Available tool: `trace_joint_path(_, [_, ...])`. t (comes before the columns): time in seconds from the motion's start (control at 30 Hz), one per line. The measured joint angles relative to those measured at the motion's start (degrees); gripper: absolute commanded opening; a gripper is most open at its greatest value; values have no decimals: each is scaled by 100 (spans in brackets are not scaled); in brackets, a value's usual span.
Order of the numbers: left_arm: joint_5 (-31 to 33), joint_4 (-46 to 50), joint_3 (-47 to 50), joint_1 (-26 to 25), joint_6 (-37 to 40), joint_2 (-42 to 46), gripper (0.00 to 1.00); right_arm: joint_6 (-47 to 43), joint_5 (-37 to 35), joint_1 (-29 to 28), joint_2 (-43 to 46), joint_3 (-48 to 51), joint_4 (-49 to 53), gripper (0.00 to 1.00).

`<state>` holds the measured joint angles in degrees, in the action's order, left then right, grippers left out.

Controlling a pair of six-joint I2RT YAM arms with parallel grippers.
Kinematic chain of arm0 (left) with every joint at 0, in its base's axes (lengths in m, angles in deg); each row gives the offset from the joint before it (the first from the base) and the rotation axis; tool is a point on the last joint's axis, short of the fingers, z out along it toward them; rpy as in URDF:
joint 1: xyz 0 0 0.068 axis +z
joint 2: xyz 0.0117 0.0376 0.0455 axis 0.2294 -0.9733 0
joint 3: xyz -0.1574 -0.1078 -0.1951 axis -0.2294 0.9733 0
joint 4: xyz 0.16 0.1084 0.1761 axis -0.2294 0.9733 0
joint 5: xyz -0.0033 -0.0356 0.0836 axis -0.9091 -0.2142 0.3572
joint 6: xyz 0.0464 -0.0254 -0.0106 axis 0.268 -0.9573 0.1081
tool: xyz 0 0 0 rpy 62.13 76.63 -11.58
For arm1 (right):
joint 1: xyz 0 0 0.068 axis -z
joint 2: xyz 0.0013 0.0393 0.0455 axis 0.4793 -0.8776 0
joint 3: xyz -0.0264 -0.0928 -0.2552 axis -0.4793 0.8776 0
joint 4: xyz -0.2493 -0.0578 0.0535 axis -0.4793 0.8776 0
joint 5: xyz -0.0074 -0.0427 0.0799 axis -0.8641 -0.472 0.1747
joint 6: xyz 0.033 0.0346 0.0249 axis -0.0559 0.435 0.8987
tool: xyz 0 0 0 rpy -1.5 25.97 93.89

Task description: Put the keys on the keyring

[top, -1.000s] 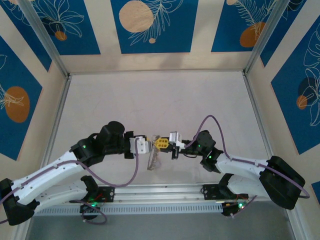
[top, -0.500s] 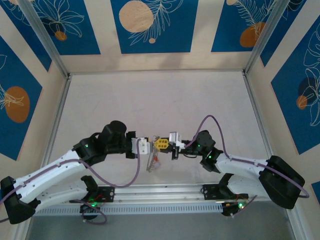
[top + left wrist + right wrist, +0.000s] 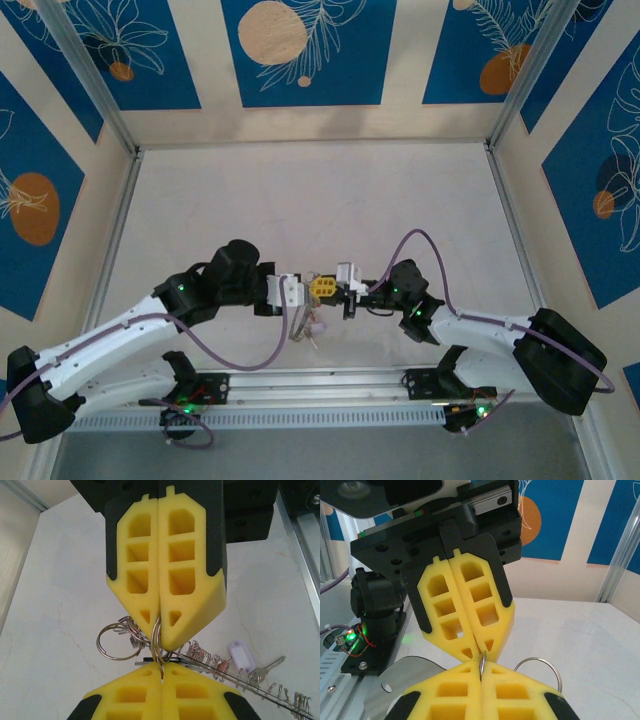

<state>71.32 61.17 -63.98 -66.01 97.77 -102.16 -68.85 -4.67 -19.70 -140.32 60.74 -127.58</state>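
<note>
Since a second ago the left gripper (image 3: 303,292) has barely moved over the bench (image 3: 300,200) and still stands tip to tip with the right gripper (image 3: 320,288). The keyring (image 3: 296,325) and keys (image 3: 314,326) trail from that meeting point toward the near edge.

From the left wrist, both grippers are closed. The left gripper (image 3: 161,668) below and the right gripper (image 3: 160,630) above pinch one thin loop, seemingly the keyring (image 3: 156,642). It is seen edge-on, its plane running straight from one gripper to the other. A smaller ring (image 3: 118,658) hangs just left. The keys (image 3: 265,667), one beside a whitish tag (image 3: 241,656), lie to the right.

From the right wrist, the right gripper (image 3: 481,669) and left gripper (image 3: 480,652) clamp the keyring (image 3: 482,665) on opposite edges. Neither is nearer, so any threading probably turns on one letting go.
</note>
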Motion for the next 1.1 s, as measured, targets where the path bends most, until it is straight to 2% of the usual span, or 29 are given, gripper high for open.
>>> trace_joint_path(0.6, [-52,-302,55,-22,-31,-221,0,308,-422,2,125,122,-334,0])
trace_joint_path(0.67, [-66,-352,55,-22,-101,-181,21,308,-435,2,155,125,-361,0])
trace_joint_path(0.73, [-140,-424,131,-33,-195,-52,28,306,-468,2,164,127,-485,0])
trace_joint_path(0.93, [-142,-442,352,-39,-485,564,31,306,-507,13,192,129,-610,0])
trace_joint_path(1.1, [-125,-411,330,-11,-656,538,33,304,-345,44,205,129,-605,0])
